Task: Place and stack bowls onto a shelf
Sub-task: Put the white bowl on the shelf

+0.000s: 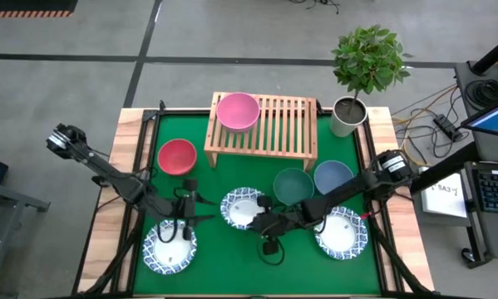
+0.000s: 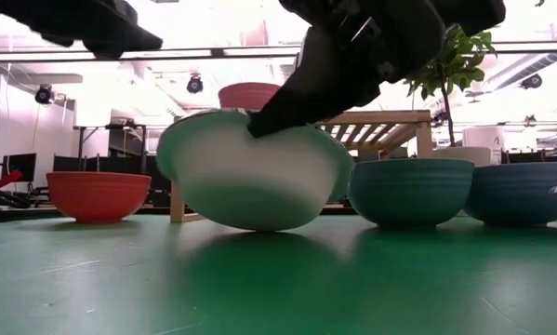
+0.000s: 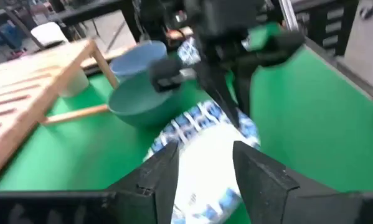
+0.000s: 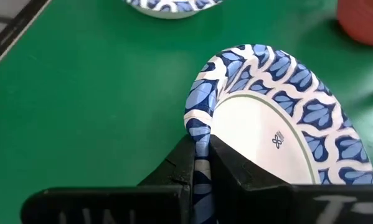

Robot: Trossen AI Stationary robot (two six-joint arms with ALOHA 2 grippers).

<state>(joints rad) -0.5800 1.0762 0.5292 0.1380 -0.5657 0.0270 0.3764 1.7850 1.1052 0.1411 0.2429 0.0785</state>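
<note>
Pinching the rim of the middle blue-and-white plate [image 4: 279, 134], the right gripper [image 4: 202, 162] is tilting it on the green mat [image 1: 232, 257] (front centre, before the shelf [image 1: 265, 124]). Facing it, the left gripper [image 3: 205, 165] is hanging open, empty.

Grey floor [image 1: 232, 37] with dark seams lay behind the green-topped counter [image 1: 224, 253]. A potted plant [image 1: 367, 62] stood at its corner; ceiling lights [image 2: 194, 84] glared.
</note>
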